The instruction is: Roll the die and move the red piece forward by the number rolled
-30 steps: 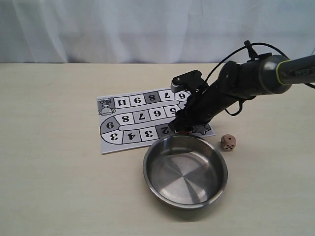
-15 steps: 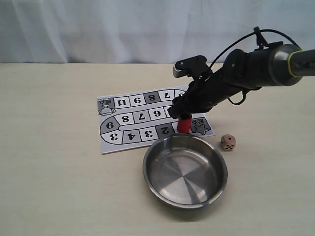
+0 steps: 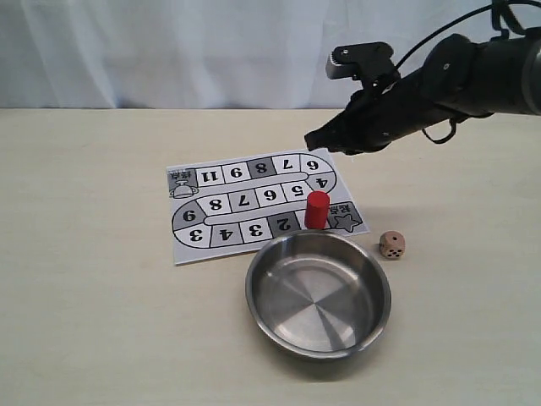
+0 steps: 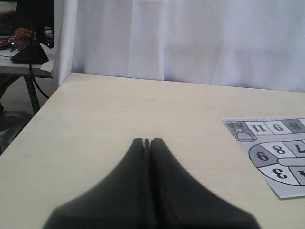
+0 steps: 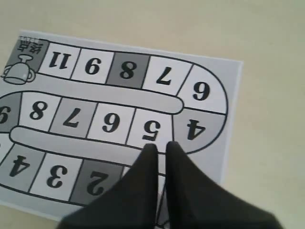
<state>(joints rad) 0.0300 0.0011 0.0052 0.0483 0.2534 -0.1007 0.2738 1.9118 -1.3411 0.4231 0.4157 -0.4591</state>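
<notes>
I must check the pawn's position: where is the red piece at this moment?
In the exterior view, the red piece stands upright on the game board, next to square 2, just behind the steel bowl, left of the die.

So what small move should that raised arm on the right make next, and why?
Probably swing the right end effector down toward the small tan wooden die. It hangs empty above the paper number board, the red cylinder piece stands free beside the star square, and the die lies on the table outside the steel bowl, perhaps unrolled.
</notes>
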